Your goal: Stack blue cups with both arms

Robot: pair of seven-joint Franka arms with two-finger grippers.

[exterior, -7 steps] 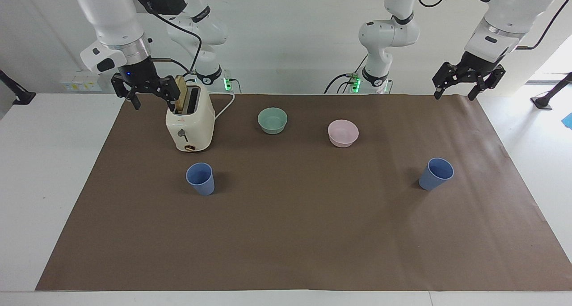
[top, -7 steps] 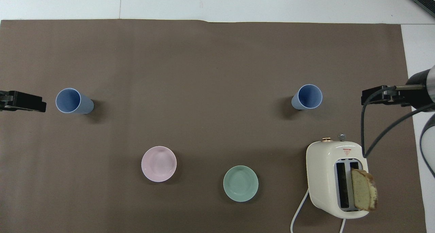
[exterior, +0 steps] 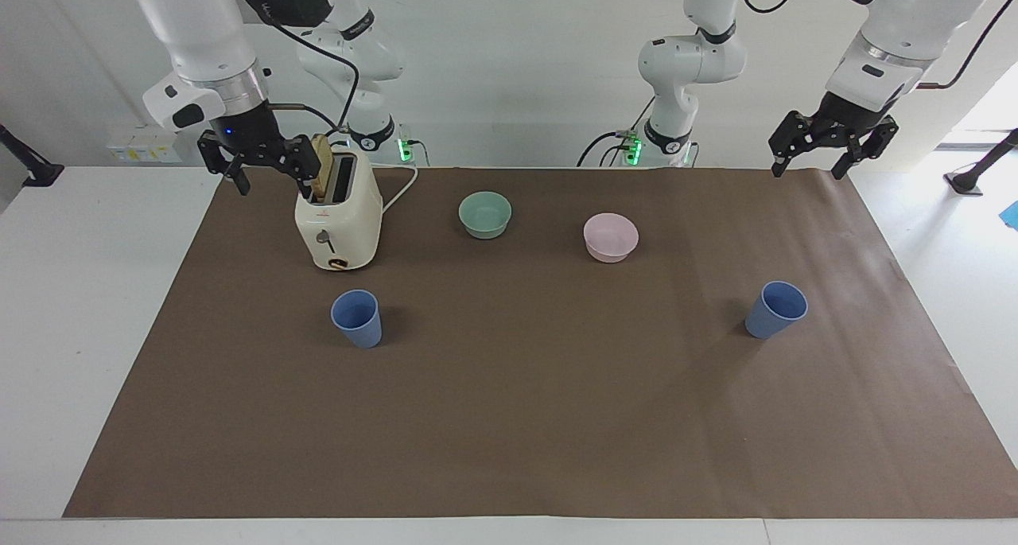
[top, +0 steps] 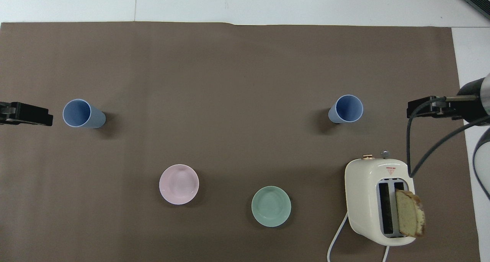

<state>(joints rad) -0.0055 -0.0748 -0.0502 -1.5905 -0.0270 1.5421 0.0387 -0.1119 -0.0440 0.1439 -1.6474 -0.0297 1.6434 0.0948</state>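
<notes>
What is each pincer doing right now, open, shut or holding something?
Left pincer: open, empty, up over the left arm's end of the brown paper mat.
Right pincer: open, empty, beside the cream toaster.

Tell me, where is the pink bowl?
The pink bowl sits on the brown mat beside the green bowl, toward the left arm's end, nearer the robots than both blue cups.

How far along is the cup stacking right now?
Nothing is stacked yet. The two blue cups stand upright and apart on the brown mat: the cup at the left arm's end and the cup by the toaster. Nothing is in hand: the left gripper hangs open over the mat's edge, and the right gripper hangs open beside the toaster. Still left: grasping both cups and nesting them.
</notes>
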